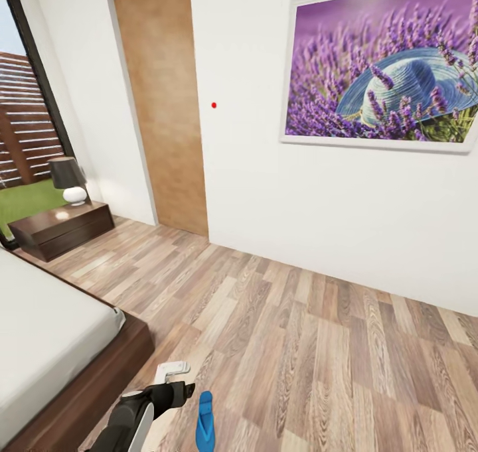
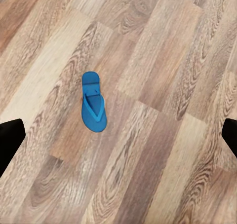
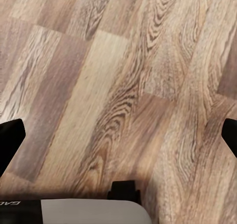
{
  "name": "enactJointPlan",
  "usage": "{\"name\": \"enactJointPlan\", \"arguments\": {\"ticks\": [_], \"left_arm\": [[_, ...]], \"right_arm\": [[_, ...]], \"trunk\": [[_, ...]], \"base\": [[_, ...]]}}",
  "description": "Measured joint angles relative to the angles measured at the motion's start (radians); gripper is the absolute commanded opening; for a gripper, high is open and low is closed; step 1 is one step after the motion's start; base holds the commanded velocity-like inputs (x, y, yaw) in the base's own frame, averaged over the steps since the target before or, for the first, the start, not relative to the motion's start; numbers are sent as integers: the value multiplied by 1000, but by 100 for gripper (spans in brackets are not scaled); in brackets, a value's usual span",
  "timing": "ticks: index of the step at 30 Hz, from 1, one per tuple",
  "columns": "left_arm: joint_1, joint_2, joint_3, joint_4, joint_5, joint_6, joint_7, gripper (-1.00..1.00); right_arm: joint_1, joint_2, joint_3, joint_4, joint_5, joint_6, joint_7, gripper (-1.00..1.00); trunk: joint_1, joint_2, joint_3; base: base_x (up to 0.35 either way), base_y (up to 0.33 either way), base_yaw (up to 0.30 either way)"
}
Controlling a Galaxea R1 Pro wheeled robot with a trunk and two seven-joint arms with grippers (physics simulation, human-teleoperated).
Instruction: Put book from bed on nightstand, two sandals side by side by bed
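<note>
Nearest to the robot, the left gripper [image 1: 174,374] hangs low over the wood-plank floor [image 1: 318,346], just beside the foot corner of the bed [image 1: 46,346]. In the left wrist view its two dark fingertips [image 2: 10,142] stand far apart at the two sides of the picture, so this pincer is spread and holds nothing. One blue sandal [image 1: 204,417] lies flat on the floor, just beside the left gripper on its right side and a little nearer to the robot. In the left wrist view the sandal [image 2: 93,108] lies between the two fingertips but well below them, not touching either, with its strap side up.

The right gripper [image 3: 118,135] is also spread, its fingertips [image 3: 10,142] wide apart over bare planks.

Farther away, the nightstand [image 1: 60,226] stands at the head end of the bed, near the window, and a lamp [image 1: 70,181] stands on its top. To the right of it is the brown door [image 1: 162,107], and a lavender picture [image 1: 388,64] hangs on the white wall.
</note>
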Motion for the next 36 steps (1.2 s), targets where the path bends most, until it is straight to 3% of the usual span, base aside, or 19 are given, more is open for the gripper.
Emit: {"name": "enactJointPlan", "arguments": {"ticks": [10,27,36], "left_arm": [[0,0,0,0,0,-1,0,100],[0,0,0,2,-1,-2,1,100],[0,1,0,4,-3,-1,-2,100]], "right_arm": [[0,0,0,0,0,0,1,100],[0,0,0,0,1,0,0,100],[0,0,0,0,0,0,1,100]], "trunk": [[0,0,0],[0,0,0],[0,0,0]], "base": [[0,-1,217],[0,-192,10],[0,-33,0]]}}
